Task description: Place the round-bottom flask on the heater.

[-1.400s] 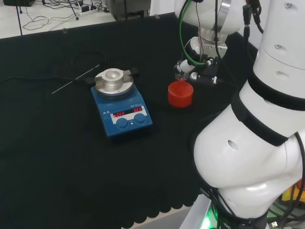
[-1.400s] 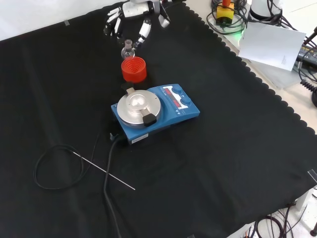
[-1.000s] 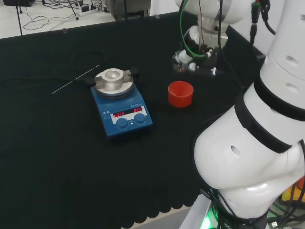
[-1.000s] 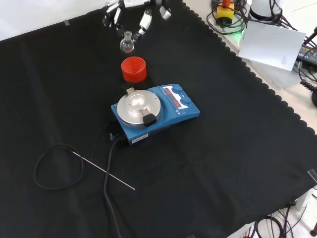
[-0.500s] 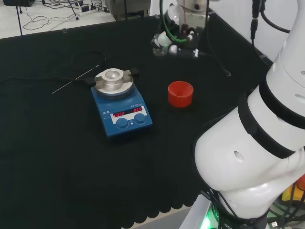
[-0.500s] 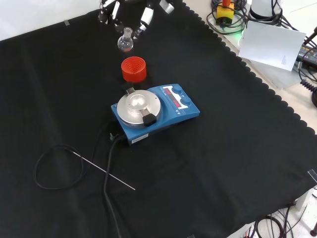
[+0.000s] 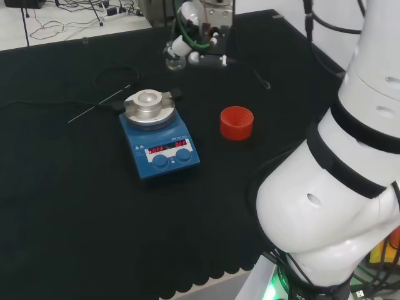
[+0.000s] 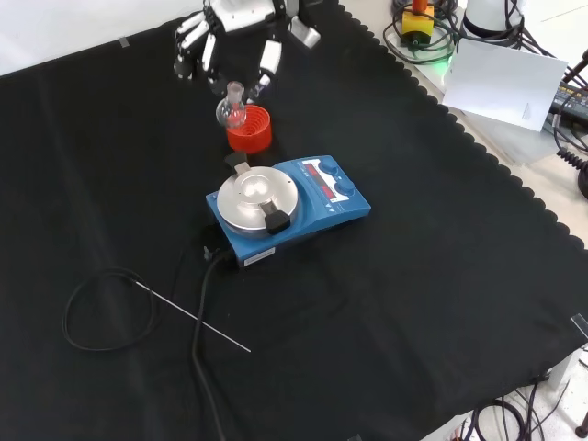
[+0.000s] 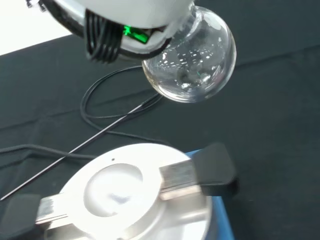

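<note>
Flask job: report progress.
Done: the flask is off the red stand, which sits empty. In hand: the hand holds the flask in the air near the heater. Left: lower it into the heater's round top and release.

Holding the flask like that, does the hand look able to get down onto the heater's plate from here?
Probably yes. The hand holds the round-bottom flask in the air, near the heater. In the wrist view the silver plate is bare below it, and in the head view the red stand sits off to one side.

Clear flask (image 9: 192,62) above blue heater (image 8: 289,207)
</note>
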Tool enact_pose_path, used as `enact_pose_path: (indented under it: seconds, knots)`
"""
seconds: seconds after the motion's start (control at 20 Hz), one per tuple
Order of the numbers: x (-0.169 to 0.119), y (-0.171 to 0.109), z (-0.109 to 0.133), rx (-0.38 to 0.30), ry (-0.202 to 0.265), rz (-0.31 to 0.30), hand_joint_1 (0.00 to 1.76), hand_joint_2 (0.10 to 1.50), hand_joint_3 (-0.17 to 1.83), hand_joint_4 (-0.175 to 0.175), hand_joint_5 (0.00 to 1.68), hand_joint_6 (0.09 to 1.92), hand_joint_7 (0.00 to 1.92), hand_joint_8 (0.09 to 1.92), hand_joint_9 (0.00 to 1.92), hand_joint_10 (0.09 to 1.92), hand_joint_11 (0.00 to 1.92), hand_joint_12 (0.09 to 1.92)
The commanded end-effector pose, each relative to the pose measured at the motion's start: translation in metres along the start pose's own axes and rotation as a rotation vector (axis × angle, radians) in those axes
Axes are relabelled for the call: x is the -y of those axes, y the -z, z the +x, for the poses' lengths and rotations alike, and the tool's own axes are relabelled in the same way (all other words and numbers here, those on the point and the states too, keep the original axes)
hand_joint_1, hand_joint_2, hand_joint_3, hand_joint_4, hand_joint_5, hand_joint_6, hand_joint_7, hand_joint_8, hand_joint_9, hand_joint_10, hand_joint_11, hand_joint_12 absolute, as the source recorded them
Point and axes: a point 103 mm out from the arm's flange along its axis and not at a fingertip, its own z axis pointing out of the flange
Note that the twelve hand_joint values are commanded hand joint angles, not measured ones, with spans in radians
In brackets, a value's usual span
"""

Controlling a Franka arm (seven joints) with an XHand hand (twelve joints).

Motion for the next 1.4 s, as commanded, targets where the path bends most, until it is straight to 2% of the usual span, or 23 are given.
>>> enact_pose_path:
  seconds: [0.05,0.7,1.4]
  knots:
    - [-0.011,-0.025,0.038,0.005,0.049,0.066,1.12,0.67,0.72,0.098,1.18,0.87,0.33,0.67,0.57,0.61,0.18,1.39]
    - [-0.011,-0.055,0.046,-0.018,0.046,0.138,1.12,0.67,0.73,0.095,1.18,0.87,0.32,0.67,0.57,0.61,0.18,1.39]
    - [-0.011,-0.07,0.049,-0.016,0.06,0.162,1.13,0.65,0.75,0.08,1.18,0.87,0.31,0.67,0.56,0.62,0.17,1.39]
